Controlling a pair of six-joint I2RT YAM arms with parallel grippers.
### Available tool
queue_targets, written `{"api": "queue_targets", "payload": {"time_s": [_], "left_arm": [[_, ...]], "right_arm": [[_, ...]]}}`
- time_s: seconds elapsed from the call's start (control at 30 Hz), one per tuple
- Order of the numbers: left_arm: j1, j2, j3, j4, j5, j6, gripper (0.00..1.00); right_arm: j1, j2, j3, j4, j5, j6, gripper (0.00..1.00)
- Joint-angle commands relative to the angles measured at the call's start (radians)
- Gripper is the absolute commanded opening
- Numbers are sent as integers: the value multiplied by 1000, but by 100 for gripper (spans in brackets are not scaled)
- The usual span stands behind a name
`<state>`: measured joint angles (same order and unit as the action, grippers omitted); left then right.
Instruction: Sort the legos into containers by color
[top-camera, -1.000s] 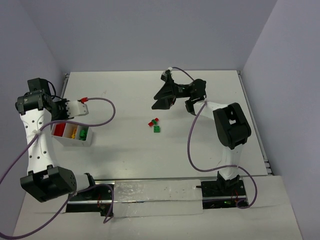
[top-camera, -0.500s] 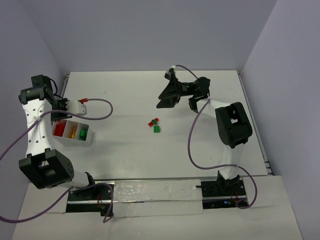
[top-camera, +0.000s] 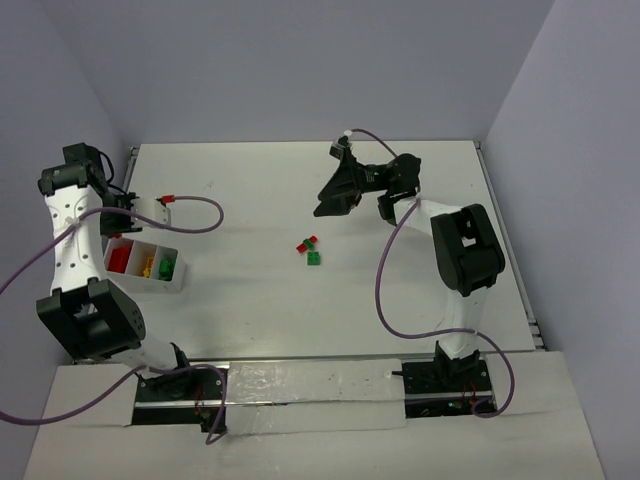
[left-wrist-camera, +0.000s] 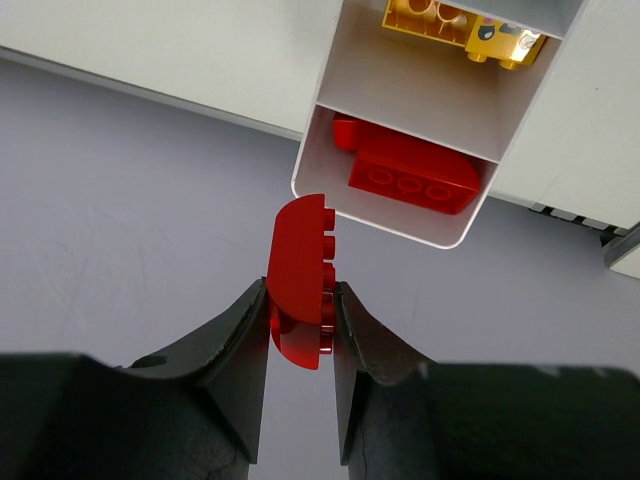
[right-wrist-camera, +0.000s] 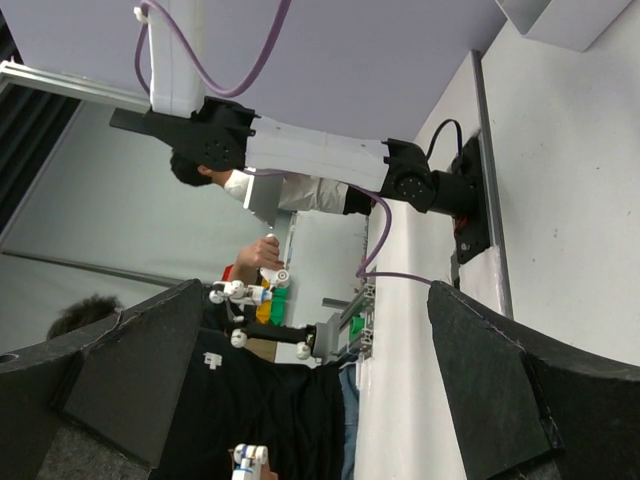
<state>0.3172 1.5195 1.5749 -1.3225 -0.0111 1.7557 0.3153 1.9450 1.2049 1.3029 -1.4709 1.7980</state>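
Red lego (left-wrist-camera: 302, 285) is pinched in the left claw (left-wrist-camera: 300, 300). We see the fingers (left-wrist-camera: 235, 345) narrow, clamped on its flat faces, studs facing the right finger, and the rounded top sticking out past the tips.

In the left wrist view it sits just short of the rounded end of the container (left-wrist-camera: 400, 90), not touching it. The nearest compartment holds red bricks (left-wrist-camera: 410, 175). The next one has yellow bricks (left-wrist-camera: 460, 25), cut off by the top edge. We can't see the third compartment from here.

In the top view the container sits near the left edge of the table (top-camera: 400, 290), with red, yellow and green fills side by side. The left claw is just beyond its far end, a red speck at the tip. We can't tell its height over the table.

Loose legos (top-camera: 310, 250) lie mid-table: a small red cluster with a bit of green on it, and a green piece just nearer the bases. They're too small for us to count studs or tell stacking.

Right claw (top-camera: 335, 192) is beyond them, well apart from them, spread wide with nothing between the fingers. The right wrist view looks along the table toward the left arm and the room beyond, with a person there. No legos are resolvable on the table in that view.
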Motion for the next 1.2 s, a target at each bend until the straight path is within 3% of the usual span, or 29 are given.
{"api": "queue_targets", "payload": {"time_s": [0.0,1.17], "left_arm": [[6,23,32,-43,22,42,0],[5,122,15,-49,34,56,2]], "right_arm": [[-4,-17,28,46,-14,-19,100],[-5,6,41,8,-22,-38,100]]}}
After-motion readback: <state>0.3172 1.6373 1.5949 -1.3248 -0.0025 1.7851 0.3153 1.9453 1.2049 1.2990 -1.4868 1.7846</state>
